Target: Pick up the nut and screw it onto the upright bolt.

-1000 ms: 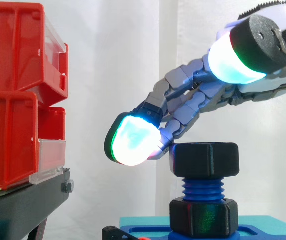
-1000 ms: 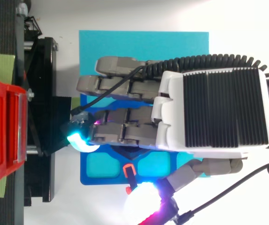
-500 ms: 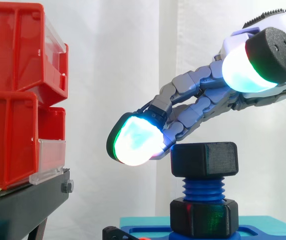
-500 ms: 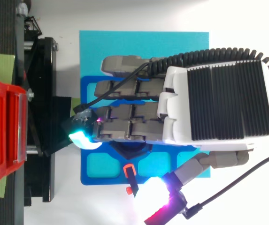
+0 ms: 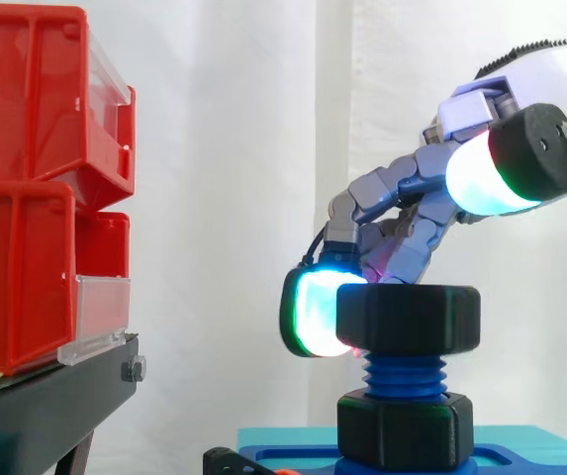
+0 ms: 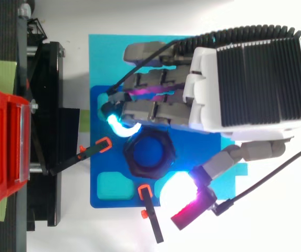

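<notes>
Two red bins (image 5: 26, 277), contents unclear; nut (image 5: 408, 319) on bolt (image 5: 403, 376).

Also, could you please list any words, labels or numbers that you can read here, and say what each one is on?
None: no readable text on the red bins, the upper black nut, the blue bolt, the blue base or the hand.
</notes>
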